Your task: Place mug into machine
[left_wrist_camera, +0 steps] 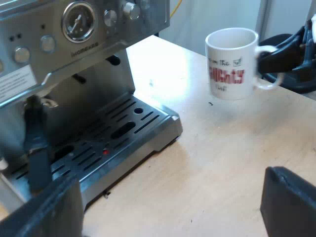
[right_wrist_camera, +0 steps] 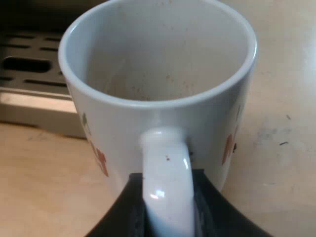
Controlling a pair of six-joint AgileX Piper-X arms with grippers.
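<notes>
1. Your left wrist camera sits a little way off the machine (left_wrist_camera: pixel 74 59), above the tabletop (left_wrist_camera: pixel 207 173). It faces down and across at the machine's front and tray (left_wrist_camera: pixel 123 131), past the left tool (left_wrist_camera: pixel 165 210).
2. It also takes in the mug (left_wrist_camera: pixel 231 61) farther off, with the right tool (left_wrist_camera: pixel 270 58) at its handle.
3. Your right wrist camera rides just behind that handle, very near, looking down into the mug and on toward the tray.
4. Both views share mug, tray and tabletop.

I see a pale wooden table (left_wrist_camera: pixel 217 163) with a bright patch of light (left_wrist_camera: pixel 158 64) near one edge, and a plain whitish wall (left_wrist_camera: pixel 217 15) behind it.
</notes>
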